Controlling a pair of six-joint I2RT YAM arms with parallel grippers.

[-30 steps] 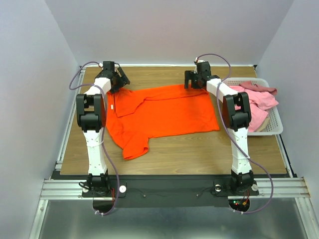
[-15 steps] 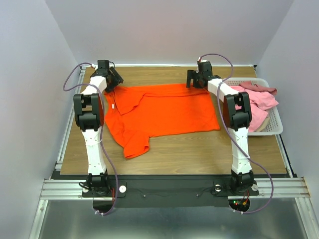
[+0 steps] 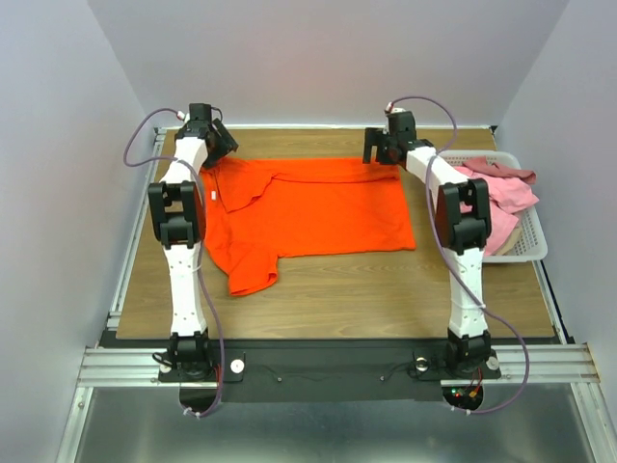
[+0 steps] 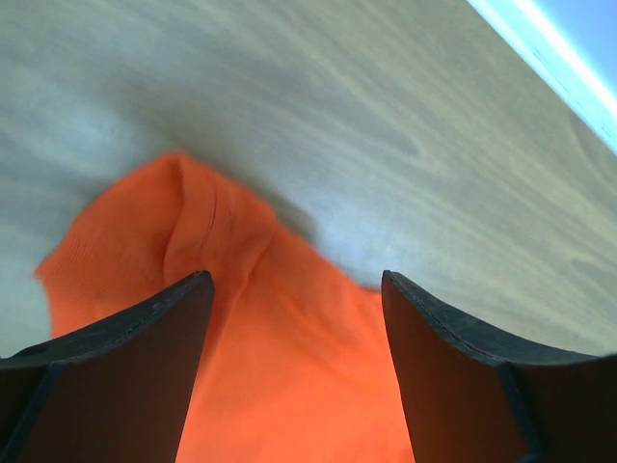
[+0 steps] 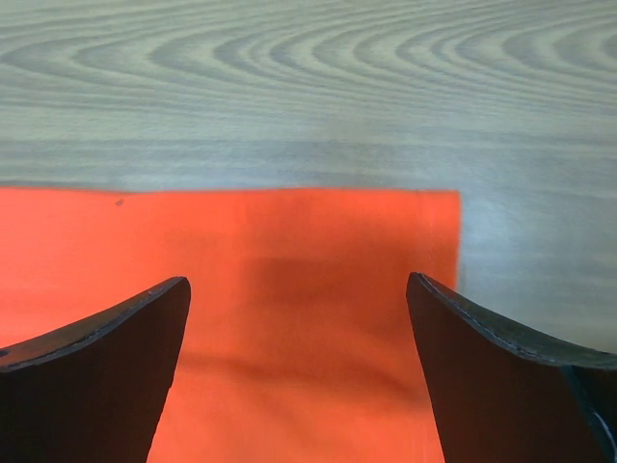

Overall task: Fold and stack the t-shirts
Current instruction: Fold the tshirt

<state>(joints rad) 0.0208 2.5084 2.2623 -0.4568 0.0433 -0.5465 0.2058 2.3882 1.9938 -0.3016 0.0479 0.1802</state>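
Observation:
The bright orange-red t-shirt [image 3: 308,207] lies spread flat on the wooden table [image 3: 337,299], one sleeve pointing to the near left. My left gripper [image 3: 217,152] is open over its far left shoulder. In the left wrist view [image 4: 294,280] orange cloth [image 4: 289,386] lies between and beneath the spread fingers. My right gripper [image 3: 379,156] is open over the far right corner. The right wrist view [image 5: 297,282] shows that flat corner [image 5: 289,251] under the wide-apart fingers. Light pink [image 3: 496,193] and dusty rose [image 3: 503,172] t-shirts lie crumpled in the basket.
The white slatted basket [image 3: 521,257] stands at the table's right edge, beside my right arm. Bare wood runs along the front of the table and in a narrow strip behind the shirt. Grey walls enclose the table on three sides.
Both grippers have moved toward the back edge, the left one also leftward. The orange shirt has shifted back and left, and its far edge now lies straighter.

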